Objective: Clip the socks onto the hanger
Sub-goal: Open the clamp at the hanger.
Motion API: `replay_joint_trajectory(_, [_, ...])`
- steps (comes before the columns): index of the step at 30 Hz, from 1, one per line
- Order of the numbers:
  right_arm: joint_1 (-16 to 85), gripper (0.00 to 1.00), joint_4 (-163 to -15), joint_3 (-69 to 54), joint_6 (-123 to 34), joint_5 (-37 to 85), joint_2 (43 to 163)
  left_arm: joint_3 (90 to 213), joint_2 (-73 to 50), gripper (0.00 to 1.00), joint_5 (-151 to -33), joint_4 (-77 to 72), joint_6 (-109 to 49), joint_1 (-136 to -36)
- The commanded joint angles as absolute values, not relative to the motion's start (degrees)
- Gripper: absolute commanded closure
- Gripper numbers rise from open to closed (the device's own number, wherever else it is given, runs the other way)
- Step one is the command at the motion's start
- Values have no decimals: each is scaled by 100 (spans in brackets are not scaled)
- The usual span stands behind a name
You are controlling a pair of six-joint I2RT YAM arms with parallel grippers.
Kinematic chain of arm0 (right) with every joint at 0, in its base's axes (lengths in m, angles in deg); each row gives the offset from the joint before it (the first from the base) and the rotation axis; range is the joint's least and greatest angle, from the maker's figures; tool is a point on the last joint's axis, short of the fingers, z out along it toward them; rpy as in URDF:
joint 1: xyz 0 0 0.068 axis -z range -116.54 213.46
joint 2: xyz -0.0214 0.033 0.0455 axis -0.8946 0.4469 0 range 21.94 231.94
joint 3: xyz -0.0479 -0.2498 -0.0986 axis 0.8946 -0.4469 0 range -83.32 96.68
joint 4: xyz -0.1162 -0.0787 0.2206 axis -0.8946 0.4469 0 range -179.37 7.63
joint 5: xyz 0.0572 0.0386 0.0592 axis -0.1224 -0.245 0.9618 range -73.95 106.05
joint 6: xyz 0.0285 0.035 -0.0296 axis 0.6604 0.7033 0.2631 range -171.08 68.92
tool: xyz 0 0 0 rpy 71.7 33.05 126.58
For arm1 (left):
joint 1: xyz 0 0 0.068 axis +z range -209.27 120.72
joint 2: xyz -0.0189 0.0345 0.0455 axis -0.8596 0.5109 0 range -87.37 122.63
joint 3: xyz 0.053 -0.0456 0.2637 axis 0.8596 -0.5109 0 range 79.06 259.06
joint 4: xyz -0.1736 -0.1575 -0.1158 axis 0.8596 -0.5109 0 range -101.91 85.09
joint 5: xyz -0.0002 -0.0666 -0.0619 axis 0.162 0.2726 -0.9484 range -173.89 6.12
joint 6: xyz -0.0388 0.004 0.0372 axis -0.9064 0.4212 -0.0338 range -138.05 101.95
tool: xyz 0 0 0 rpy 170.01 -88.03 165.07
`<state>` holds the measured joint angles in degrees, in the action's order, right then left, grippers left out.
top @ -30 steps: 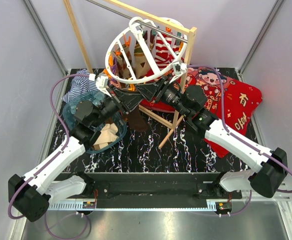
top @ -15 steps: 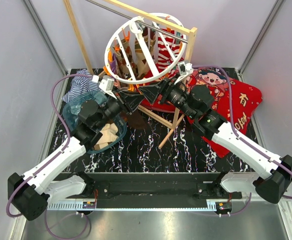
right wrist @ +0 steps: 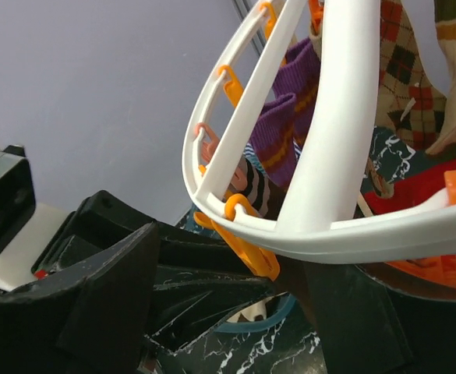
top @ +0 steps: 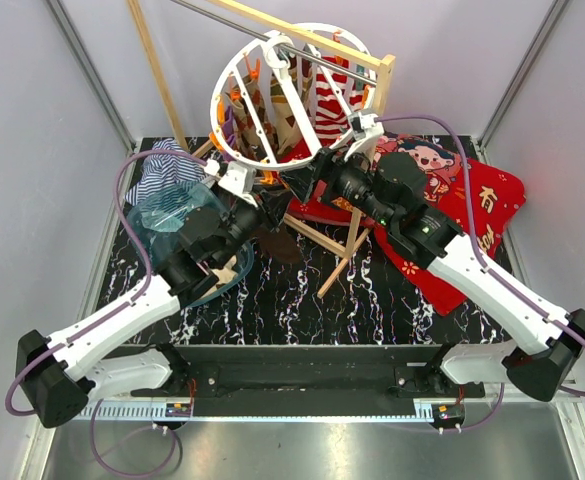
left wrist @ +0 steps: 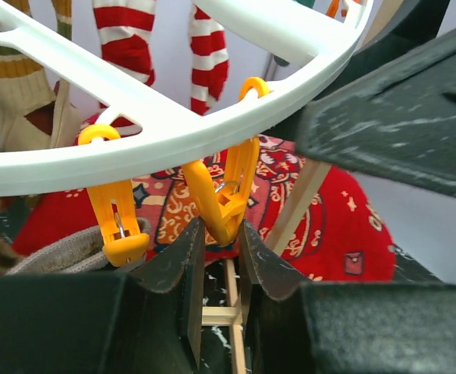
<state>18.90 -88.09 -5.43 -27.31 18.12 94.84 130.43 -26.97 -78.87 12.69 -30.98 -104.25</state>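
Note:
The white ring hanger (top: 284,88) hangs tilted from the wooden frame, with red-white striped socks (top: 324,100) and argyle socks (top: 262,112) clipped on it. In the left wrist view my left gripper (left wrist: 221,234) is shut on the lower end of an orange clip (left wrist: 226,195) that hangs from the outer ring (left wrist: 173,132). A beige sock (left wrist: 60,251) lies beside a second clip (left wrist: 118,222). My right gripper (right wrist: 235,265) is open and wide, with the hanger's rim (right wrist: 344,238) lying over its right finger (right wrist: 360,319). A purple sock (right wrist: 290,128) hangs behind it.
The wooden pole frame (top: 370,130) stands behind both grippers. A teal bowl (top: 157,215) holding more socks (top: 222,272) sits at the left, beside a blue-white striped cloth (top: 162,165). The red cartoon blanket (top: 472,220) lies at the right.
Both arms have shifted only a little. The hanger has hardly moved. My left gripper has moved a little lower, under the rim.

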Motion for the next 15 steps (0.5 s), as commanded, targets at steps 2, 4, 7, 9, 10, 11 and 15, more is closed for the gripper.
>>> replay_joint_trajectory(2, [1767,19,-8199,-36,-3165,1606,9681,13161,-2593,100,-7097,1214,-2385,-10735])
replay_joint_trajectory(4, [1679,19,-8050,79,-3340,1273,9743,13153,-2602,100,-6912,1266,-2254,-10832])
replay_joint_trajectory(7, [1530,20,-7918,202,-3508,948,9831,13126,-2637,100,-6737,1345,-2096,-10937])
replay_joint_trajectory(9, [1407,22,-7882,298,-3605,771,9884,13109,-2637,100,-6666,1381,-2034,-11007])
replay_joint_trajectory(10, [1363,23,-7847,334,-3718,631,9910,13091,-2655,100,-6648,1390,-1972,-11025])
replay_joint_trajectory(11, [1328,23,-7829,404,-3746,569,9954,13065,-2664,100,-6631,1424,-1946,-11043])
replay_joint_trajectory(15, [1099,27,-7750,553,-3939,296,10060,12951,-2708,100,-6517,1583,-1849,-11183])
